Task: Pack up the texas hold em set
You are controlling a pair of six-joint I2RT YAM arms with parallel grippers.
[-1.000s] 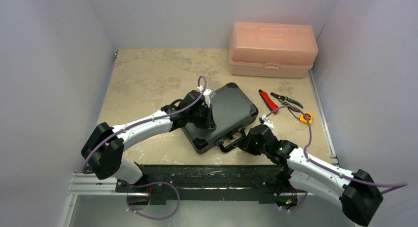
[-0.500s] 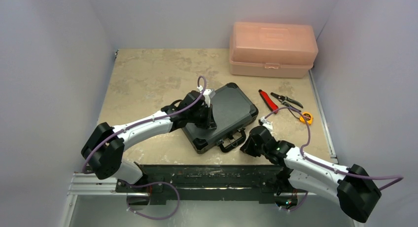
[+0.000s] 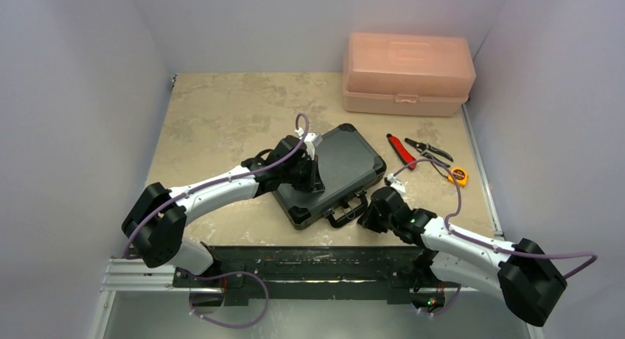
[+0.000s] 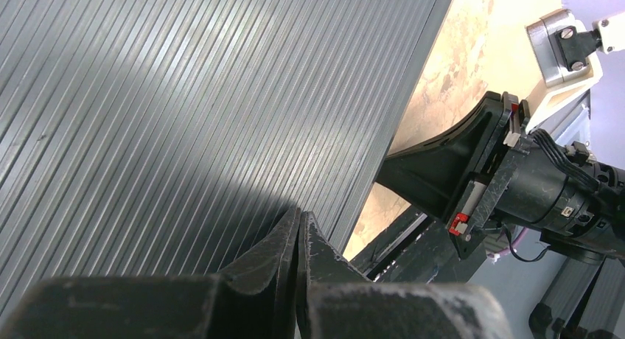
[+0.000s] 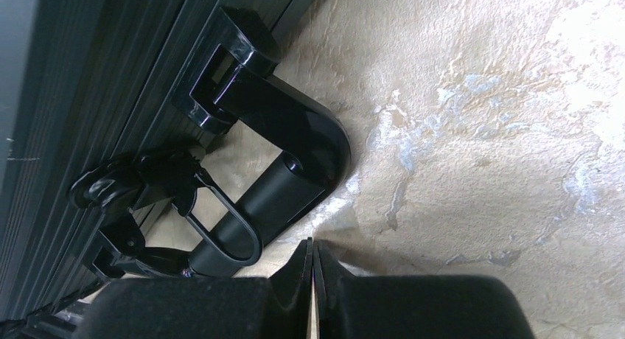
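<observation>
The black ribbed poker case [image 3: 332, 171] lies closed in the middle of the table, its handle [image 3: 345, 212] facing the near edge. My left gripper [image 3: 312, 178] is shut and rests on the lid [image 4: 184, 96], fingertips pressed together on the ribs. My right gripper [image 3: 366, 219] is shut and empty, low over the table just right of the handle [image 5: 295, 169]. In the right wrist view a wire latch loop [image 5: 221, 228] hangs beside the handle. Chips and cards are out of view.
A pink plastic box [image 3: 407, 74] stands at the back right. Red-handled pliers [image 3: 402, 149], black cutters [image 3: 429, 149] and a small orange tape measure [image 3: 458, 176] lie right of the case. The metal rail [image 3: 309, 261] runs along the near edge.
My right gripper has lowered slightly. The left arm and the case have not moved.
</observation>
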